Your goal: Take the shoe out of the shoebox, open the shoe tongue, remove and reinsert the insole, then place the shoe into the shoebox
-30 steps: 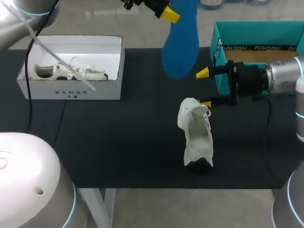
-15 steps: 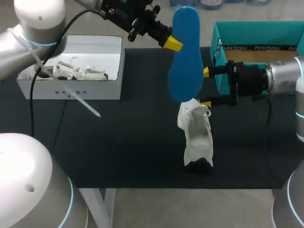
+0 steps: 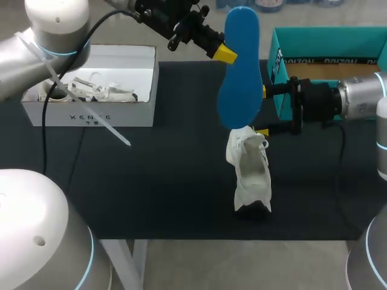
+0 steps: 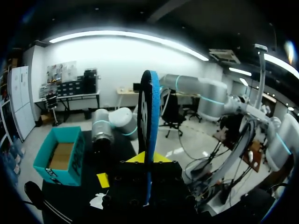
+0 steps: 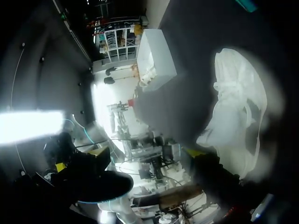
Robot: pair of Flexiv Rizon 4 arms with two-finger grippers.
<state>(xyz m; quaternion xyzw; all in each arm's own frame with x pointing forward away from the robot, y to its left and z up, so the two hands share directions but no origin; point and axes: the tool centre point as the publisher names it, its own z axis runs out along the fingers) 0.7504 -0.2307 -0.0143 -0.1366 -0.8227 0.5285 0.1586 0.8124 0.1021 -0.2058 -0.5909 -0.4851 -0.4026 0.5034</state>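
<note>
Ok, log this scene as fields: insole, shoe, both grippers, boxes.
insole: flat blue insole, hanging lengthwise above the shoe
shoe: white lace-up shoe, on the black mat, outside both boxes
left gripper: shut on the insole
right gripper: open, beside the shoe's far end
boxes: teal cardboard shoebox at right; white cardboard box at left, another shoe inside

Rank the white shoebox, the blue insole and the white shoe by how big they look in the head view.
1. white shoebox: clearly the largest.
2. blue insole: looks longer than the shoe, but it is held up nearer the camera, so this place is unsure.
3. white shoe: smallest.
</note>
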